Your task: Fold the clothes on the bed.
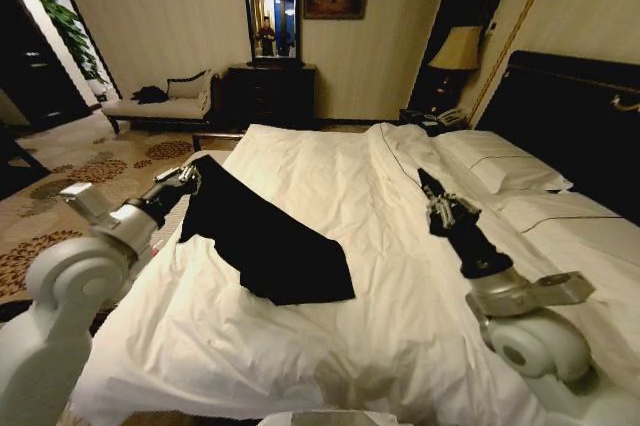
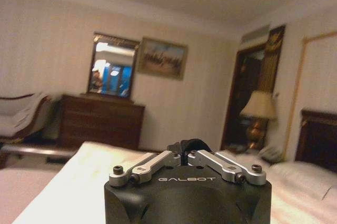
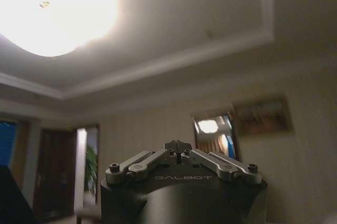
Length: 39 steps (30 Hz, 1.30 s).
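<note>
The clothes (image 1: 270, 241), a black T-shirt, lie partly folded on the left half of the bed (image 1: 340, 171), with no lettering showing. My left gripper (image 1: 189, 178) is at the shirt's far left corner, by the bed's left edge. In the left wrist view the left gripper (image 2: 188, 149) is shut with a lump of black fabric (image 2: 192, 143) at its tips. My right gripper (image 1: 427, 182) hovers over the right middle of the bed, pointing up and clear of the shirt. The right gripper (image 3: 178, 147) is shut with nothing in it.
White pillows (image 1: 500, 161) lie against the dark headboard (image 1: 575, 111) on the right. Along the far wall stand a dark dresser (image 1: 268, 94) with a mirror and a pale chaise longue (image 1: 165, 101). A lamp (image 1: 458, 49) stands on the nightstand. Patterned carpet (image 1: 70, 186) lies left of the bed.
</note>
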Tool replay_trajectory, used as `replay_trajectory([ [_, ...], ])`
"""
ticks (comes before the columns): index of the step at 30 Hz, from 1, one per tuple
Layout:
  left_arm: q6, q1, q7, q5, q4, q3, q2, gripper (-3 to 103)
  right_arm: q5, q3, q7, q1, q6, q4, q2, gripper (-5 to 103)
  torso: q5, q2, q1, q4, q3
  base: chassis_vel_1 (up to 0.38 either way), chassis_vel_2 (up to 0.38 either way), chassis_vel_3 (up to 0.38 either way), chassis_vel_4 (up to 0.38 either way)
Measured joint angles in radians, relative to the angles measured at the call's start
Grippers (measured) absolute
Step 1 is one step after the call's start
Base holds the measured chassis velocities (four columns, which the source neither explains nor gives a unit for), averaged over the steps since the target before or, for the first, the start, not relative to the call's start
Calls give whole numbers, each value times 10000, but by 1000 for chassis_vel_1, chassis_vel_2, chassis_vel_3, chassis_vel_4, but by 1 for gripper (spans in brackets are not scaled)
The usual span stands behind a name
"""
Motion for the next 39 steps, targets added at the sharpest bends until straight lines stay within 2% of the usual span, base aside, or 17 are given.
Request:
replay_trajectory([
  [3,74,310,-116,243,-46,-31,-67,1,-346,-454,57,-265,-39,-271,289,-2,0,0,1,-3,1,0,0,0,0],
  [5,115,454,-221,237,-157,-52,-150,1,-998,-1392,63,-407,-64,-746,623,8,2,0,0,-4,1,0,0,0,0],
  [7,121,440,-257,168,-203,-59,-156,1,-1209,-1867,63,-361,-83,-958,730,8,2,0,0,-4,0,0,0,0,0],
  [9,128,221,-355,-74,-238,-14,-48,1,-1607,-3036,48,18,-140,-1524,877,19,1,0,0,-2,0,0,0,0,0],
  [10,128,221,-355,-74,-238,-14,-48,1,-1607,-3036,48,18,-140,-1524,877,19,1,0,0,-2,0,0,0,0,0],
  [11,134,135,-381,-141,-234,31,-6,1,-1738,-3368,47,165,-141,-1725,896,25,1,0,0,-1,0,0,0,0,0],
  [14,208,-641,-531,-471,54,554,257,1,-2336,-5043,-36,1053,-86,-2960,930,41,2,-1,3,-2,1,0,0,0,0],
  [15,208,-641,-531,-471,54,554,257,1,-2336,-5043,-36,1053,-86,-2960,930,41,2,-1,3,-2,1,0,0,0,0],
  [17,276,-1306,-599,-556,398,1113,343,1,-2502,-6194,-60,1791,-23,-3790,925,51,2,-2,3,-3,2,0,0,0,0],
  [19,296,-1483,-619,-580,491,1269,347,1,-2523,-6458,-59,1988,-17,-3984,934,51,1,-2,4,-3,2,0,0,0,0],
  [22,489,-2498,-804,-840,965,2020,319,1,-2567,-7905,154,3268,-14,-4937,1200,68,1,-2,4,-4,3,0,0,0,0],
  [25,549,-2821,-849,-919,1096,2206,318,1,-2400,-8450,389,3805,-64,-5178,1304,73,0,-2,4,-1,3,0,0,0,0],
  [26,590,-3061,-869,-945,1188,2339,320,1,-2211,-8839,597,4243,-129,-5355,1388,79,1,-2,4,-2,3,0,0,0,0],
  [27,623,-3277,-873,-964,1279,2457,317,1,-2093,-9172,783,4648,-166,-5549,1495,90,1,-2,4,-2,3,0,0,0,0],
  [29,638,-3422,-877,-973,1338,2533,304,1,-2054,-9356,866,4867,-180,-5685,1569,90,1,-2,4,-2,3,0,0,0,0],
  [32,682,-3786,-893,-980,1536,2789,191,1,-1982,-9923,1096,5626,-182,-6256,1926,100,1,-3,4,-2,3,0,0,0,0],
  [39,727,-4280,-904,-970,1848,3129,-31,1,-1277,-10381,1422,6346,-187,-6831,2246,100,0,-3,5,-3,3,0,0,0,0],
])
